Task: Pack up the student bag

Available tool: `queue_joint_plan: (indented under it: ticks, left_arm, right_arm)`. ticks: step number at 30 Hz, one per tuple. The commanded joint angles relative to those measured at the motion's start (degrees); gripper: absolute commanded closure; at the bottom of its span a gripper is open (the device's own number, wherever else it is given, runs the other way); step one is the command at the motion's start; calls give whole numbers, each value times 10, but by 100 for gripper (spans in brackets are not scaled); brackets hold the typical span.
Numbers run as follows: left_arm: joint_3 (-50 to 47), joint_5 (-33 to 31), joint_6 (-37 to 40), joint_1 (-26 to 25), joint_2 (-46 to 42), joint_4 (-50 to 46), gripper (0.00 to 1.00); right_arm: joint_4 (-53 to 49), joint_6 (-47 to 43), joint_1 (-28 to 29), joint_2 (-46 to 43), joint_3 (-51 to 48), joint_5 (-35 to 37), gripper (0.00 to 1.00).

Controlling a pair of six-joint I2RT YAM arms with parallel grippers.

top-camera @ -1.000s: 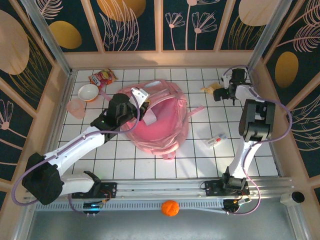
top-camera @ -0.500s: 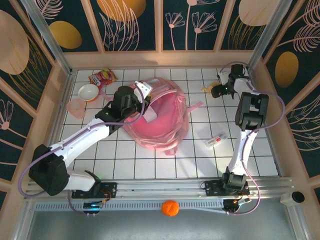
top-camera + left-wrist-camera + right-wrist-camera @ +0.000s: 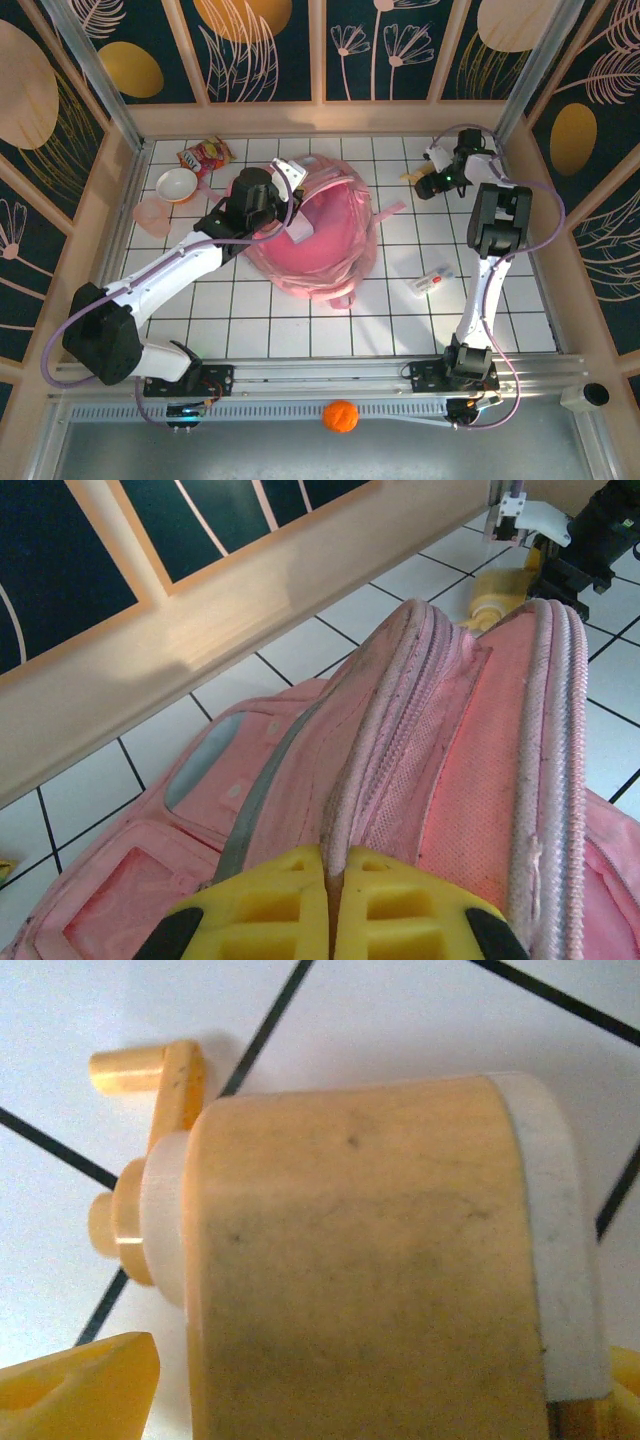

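The student bag (image 3: 325,235), large and light pink, lies mid-table with its main opening gaping. My left gripper (image 3: 287,200) is shut on the bag's zippered rim; in the left wrist view the rim (image 3: 385,730) runs straight up from between the closed yellow fingers (image 3: 335,865). At the back right, my right gripper (image 3: 432,180) is low over a small yellow crank-handled sharpener (image 3: 412,177). The right wrist view has its tan body (image 3: 370,1260) between my open jaws, with a gap to the left finger (image 3: 90,1385). Its crank (image 3: 150,1070) points toward the bag.
At the back left are a white bowl (image 3: 177,184), a pink cup (image 3: 152,215) and a snack packet (image 3: 204,154). A small white and red item (image 3: 432,281) lies right of the bag. Wooden walls ring the table. An orange ball (image 3: 340,415) sits beyond the front rail.
My left arm has carried the bag's rim a little toward the back. The right gripper has shifted slightly toward the back-left over the yellow sharpener, its jaws narrowing a bit.
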Motion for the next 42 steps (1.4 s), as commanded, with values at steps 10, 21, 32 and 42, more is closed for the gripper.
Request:
queue_joint_plan:
  ticks: [10,21,32,42]
  left_arm:
    - [22,-28,-7,8,-4,25,100]
    - [-31,-15,-36,8,-48,69,100]
    - [-86,16,-93,8,-84,132,100]
    - [-102,23,-105,8,-102,150,100]
  right_arm:
    - [22,26,12,-23,-7,-28,43]
    - [136,148,26,-252,-214,-27,56]
    - [159,281,194,-524,-458,18,58]
    - [251,437,363,-660,-580,77,59]
